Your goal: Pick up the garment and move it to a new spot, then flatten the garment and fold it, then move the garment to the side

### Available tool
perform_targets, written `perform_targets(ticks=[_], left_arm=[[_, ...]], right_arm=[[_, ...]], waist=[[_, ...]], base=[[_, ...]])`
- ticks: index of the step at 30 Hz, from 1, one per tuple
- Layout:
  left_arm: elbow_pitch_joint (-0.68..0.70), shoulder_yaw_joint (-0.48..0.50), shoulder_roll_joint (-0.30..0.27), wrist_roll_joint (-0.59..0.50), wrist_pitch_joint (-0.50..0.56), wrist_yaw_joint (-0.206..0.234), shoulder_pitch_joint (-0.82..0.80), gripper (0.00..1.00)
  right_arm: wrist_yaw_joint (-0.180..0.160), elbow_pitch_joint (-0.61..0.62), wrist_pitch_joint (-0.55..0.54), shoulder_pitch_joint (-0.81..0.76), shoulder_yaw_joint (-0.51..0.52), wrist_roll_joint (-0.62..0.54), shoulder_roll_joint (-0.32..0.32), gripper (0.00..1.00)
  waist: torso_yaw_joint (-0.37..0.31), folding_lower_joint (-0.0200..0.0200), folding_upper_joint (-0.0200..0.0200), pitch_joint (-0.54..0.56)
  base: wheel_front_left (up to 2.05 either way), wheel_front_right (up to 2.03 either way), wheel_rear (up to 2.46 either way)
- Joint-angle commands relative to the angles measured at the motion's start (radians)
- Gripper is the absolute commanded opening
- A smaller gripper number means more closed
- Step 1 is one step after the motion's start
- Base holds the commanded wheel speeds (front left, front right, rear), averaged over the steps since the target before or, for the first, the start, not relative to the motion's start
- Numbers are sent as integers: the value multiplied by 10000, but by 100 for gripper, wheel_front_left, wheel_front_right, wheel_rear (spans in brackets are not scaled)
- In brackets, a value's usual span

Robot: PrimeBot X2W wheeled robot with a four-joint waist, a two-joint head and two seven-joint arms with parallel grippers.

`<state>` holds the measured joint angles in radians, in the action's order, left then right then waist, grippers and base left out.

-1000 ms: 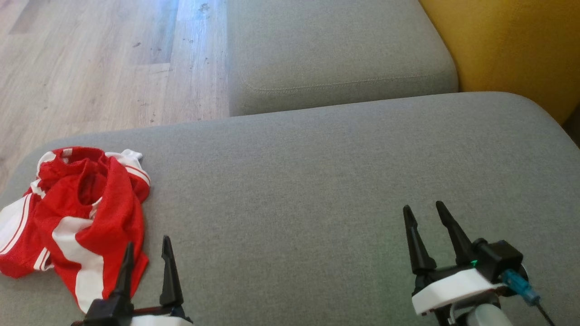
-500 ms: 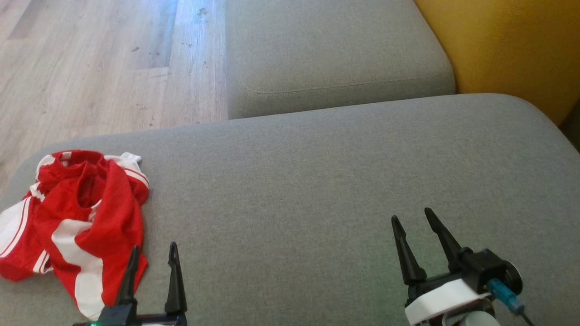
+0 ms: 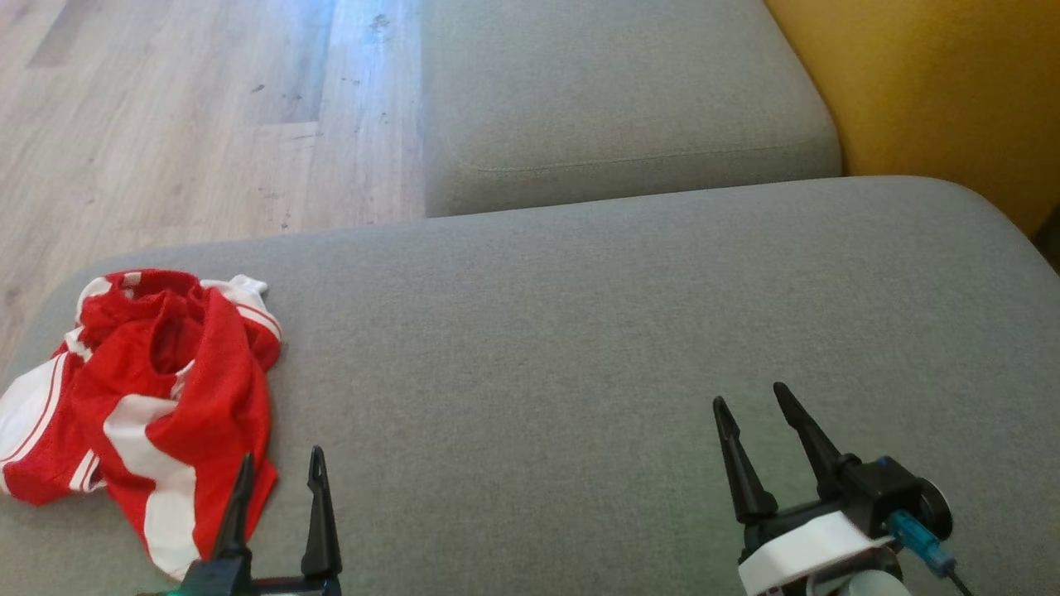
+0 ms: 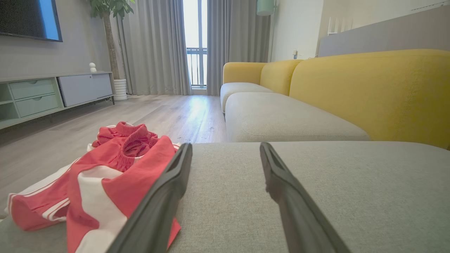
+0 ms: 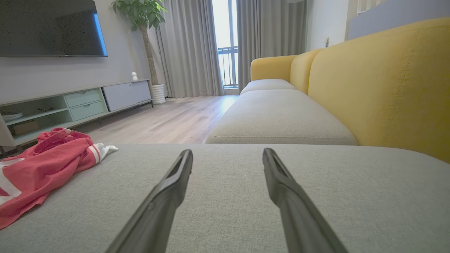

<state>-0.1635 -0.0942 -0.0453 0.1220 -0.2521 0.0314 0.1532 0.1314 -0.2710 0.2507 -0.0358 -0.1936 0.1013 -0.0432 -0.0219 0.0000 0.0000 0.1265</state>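
Head cam looks steeply down on grey seat cushion (image 3: 580,331), wood floor (image 3: 166,124) top left. Both wrist cams sit low, just above that cushion, facing level across it toward the curtained window (image 4: 197,45). All three share the red-and-white garment (image 3: 157,397), at frame left; left wrist cam is closest to it.

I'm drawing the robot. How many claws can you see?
2. The left gripper is at the lower left, by the red garment. The right gripper is at the lower right, above bare cushion. Both are open.
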Motion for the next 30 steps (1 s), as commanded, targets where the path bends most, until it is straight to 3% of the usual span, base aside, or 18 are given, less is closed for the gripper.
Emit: perform_targets(ticks=[1, 9, 30], left_arm=[[233, 332, -49, -46, -97, 23, -389, 100], [189, 527, -49, -217, -97, 25, -377, 100], [255, 1288, -54, -674, -97, -289, -280, 100]], right_arm=[[-7, 296, 111, 306, -294, -26, -70, 100], [-7, 266, 111, 199, -404, 120, -70, 100], [-7, 357, 111, 80, -543, 535, -70, 100]], waist=[[77, 0, 0, 2], [657, 0, 0, 12], [3066, 0, 0, 18]], base=[[0, 0, 0], [0, 0, 0], [0, 0, 0]])
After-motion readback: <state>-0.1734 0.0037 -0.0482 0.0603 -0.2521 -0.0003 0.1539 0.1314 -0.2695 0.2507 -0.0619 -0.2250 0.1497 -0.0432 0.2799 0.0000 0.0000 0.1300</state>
